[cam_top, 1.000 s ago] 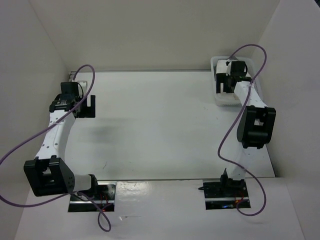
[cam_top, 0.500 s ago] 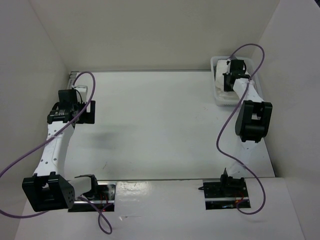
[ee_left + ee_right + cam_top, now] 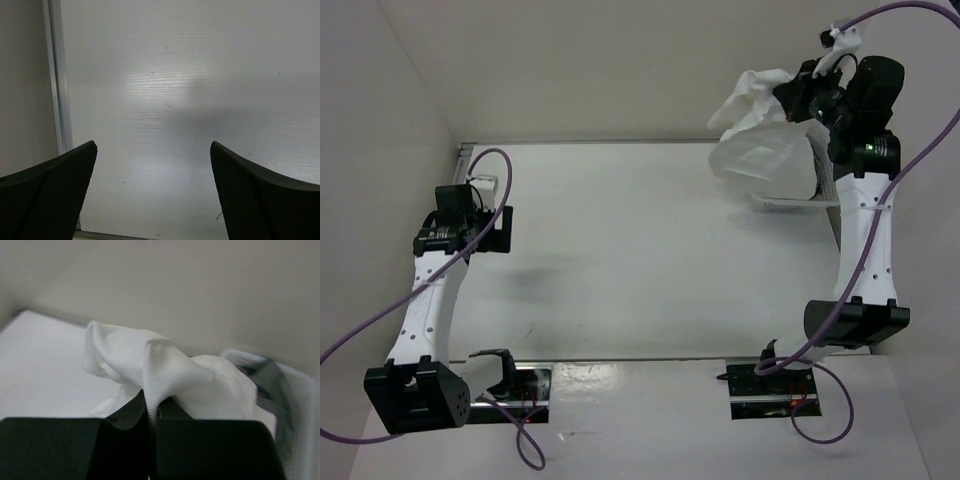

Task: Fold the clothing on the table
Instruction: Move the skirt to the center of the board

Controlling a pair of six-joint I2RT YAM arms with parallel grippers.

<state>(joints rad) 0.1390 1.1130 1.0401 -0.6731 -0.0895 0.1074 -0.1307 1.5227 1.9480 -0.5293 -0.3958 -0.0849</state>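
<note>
White clothing (image 3: 760,140), a second ago down in the basket (image 3: 786,203), now hangs from my right gripper (image 3: 798,100), pinched tight on it above the table (image 3: 640,250) at its far right corner, ready for spreading, while my left gripper (image 3: 152,165) gapes wide.

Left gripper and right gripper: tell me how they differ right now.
The left gripper stands wide open and empty; the right gripper is shut on a fold of the white clothing. The left gripper sits low over the table, at its left; the right gripper is raised at the far right corner, near the basket. Both have black fingers on white arms.
</note>
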